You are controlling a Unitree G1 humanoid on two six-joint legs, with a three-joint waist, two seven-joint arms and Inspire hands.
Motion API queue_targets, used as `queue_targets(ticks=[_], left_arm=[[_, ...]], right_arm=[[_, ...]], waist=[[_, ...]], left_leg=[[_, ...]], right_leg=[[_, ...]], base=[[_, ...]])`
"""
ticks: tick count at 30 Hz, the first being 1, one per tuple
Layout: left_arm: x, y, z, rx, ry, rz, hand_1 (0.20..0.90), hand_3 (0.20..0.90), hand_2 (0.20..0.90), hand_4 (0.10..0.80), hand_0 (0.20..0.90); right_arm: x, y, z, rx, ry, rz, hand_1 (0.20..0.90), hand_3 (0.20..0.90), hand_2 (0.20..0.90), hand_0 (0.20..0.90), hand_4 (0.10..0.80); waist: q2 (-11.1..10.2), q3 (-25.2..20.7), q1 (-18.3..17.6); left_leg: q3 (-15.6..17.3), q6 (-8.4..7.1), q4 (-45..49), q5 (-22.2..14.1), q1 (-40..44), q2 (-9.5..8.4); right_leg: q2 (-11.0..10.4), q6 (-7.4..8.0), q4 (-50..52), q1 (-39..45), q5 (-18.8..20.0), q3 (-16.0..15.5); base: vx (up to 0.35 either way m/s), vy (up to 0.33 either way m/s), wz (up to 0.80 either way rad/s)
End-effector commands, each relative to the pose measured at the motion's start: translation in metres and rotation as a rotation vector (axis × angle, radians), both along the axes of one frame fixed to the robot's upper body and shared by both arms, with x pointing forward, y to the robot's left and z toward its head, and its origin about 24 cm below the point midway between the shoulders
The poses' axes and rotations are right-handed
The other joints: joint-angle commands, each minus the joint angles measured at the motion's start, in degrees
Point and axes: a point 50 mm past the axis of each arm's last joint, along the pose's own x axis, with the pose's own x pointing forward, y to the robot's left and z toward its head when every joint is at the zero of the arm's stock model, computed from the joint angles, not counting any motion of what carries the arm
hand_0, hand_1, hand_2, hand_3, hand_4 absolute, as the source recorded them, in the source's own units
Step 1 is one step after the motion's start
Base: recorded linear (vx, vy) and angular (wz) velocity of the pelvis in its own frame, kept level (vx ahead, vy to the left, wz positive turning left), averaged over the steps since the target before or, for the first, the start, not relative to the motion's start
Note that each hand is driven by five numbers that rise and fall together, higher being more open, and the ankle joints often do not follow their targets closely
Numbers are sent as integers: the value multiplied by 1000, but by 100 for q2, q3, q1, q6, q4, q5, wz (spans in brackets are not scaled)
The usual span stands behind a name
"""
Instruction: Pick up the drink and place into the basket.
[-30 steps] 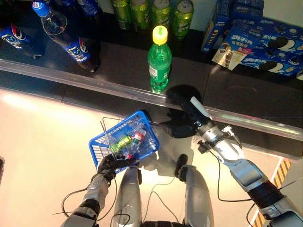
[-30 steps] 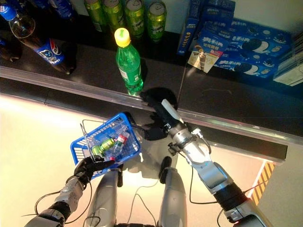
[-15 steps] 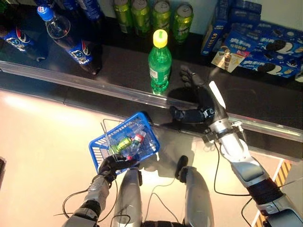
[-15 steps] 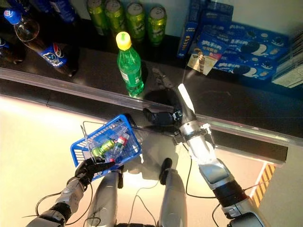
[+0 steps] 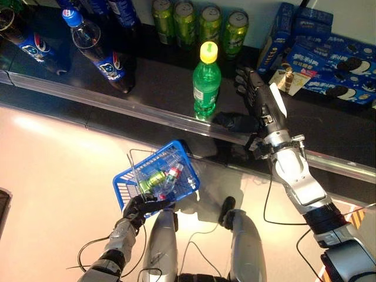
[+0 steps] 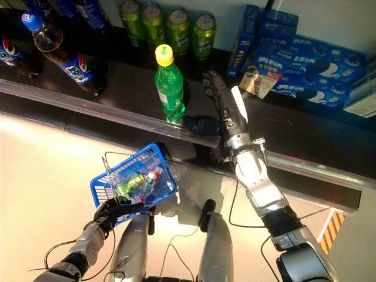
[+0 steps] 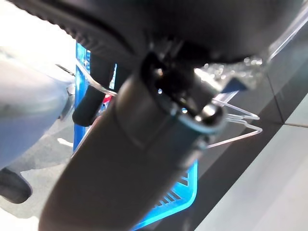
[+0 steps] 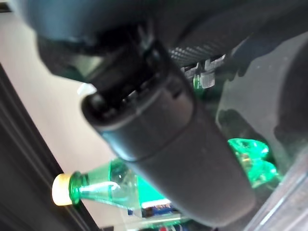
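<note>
I see a shiny green plastic bottle [image 5: 207, 82] with a round yellow cap. My right hand [image 5: 257, 100] is just beside it, fingers straight, apart. My left hand [image 5: 140, 207] grips the blue basket [image 5: 123, 185].

A drink bottle [image 5: 207, 82] stands upright on the shelf [image 5: 164, 88], near its front rail [image 5: 147, 111]. Behind it a row of cans [image 5: 200, 23] lines the back; cola bottles [image 5: 103, 50] stand to its left, and biscuit boxes [image 5: 329, 64] lie to its right. The right hand [image 5: 258, 100] is over the shelf just right of the drink bottle, apart from it. Below the shelf, to the left, the left hand [image 5: 140, 207] grips the basket [image 5: 126, 188], which holds a green can and a small bottle [image 5: 161, 176].
</note>
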Motion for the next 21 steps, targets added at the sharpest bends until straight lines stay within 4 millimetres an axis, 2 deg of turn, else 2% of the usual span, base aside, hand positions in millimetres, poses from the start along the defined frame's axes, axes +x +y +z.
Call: queue_targets(ticks=[1, 8, 21], left_arm=[[-15, 14, 4, 66, -61, -42, 300, 200, 300, 100, 300], [-13, 11, 5, 67, -55, -72, 300, 200, 300, 100, 300], [-15, 10, 4, 69, -43, -110, 300, 200, 300, 100, 300]], right_arm=[[-4, 1, 72, 125, -264, 35, 900, 900, 900, 900, 800], [12, 2, 74, 179, -176, 49, 900, 900, 900, 900, 800], [23, 13, 76, 176, -79, 113, 900, 900, 900, 900, 800]], waist=[[224, -214, 174], [256, -238, 295], [307, -253, 430]], left_leg=[[-454, 283, -58, 277, -138, -150], [-509, 298, -122, 305, -75, -200], [-542, 326, -239, 345, 47, -259]], right_leg=[[-576, 455, -369, 420, 491, -378], [-598, 443, -447, 540, 509, -464], [-672, 485, -571, 699, 585, -567]], base=[[0, 0, 0], [1, 2, 2], [4, 3, 4]])
